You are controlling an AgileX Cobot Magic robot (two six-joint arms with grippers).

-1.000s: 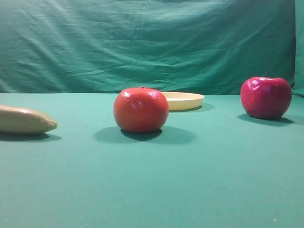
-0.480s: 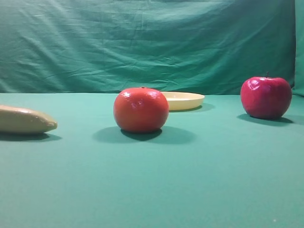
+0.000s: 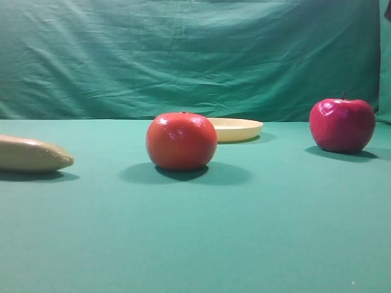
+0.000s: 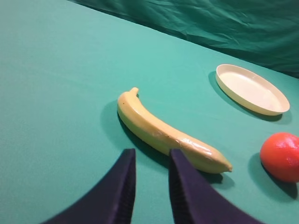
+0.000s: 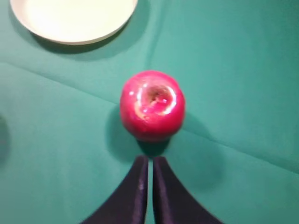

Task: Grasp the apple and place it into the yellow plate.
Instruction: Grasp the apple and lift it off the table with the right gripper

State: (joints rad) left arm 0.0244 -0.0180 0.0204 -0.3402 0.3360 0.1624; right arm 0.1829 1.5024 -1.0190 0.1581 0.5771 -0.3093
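Nothing done yet. Apple [image 5: 152, 105] sits untouched toward the table's right edge, well apart from the empty yellow plate [image 5: 74, 18] near the far edge. My right gripper [image 5: 150, 161] hovers above, fingers nearly pressed together. Opening, grasp, transfer remain.

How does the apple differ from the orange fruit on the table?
The apple is deep crimson red, while the orange fruit is orange-red. The apple has a dimpled top with a thin dark stem; the orange fruit looks rounder, with no such stem. In the high view the apple stands at the right, while the orange fruit sits near the middle, in front of the yellow plate. Both are glossy, rest on the green cloth, and lie outside the plate.
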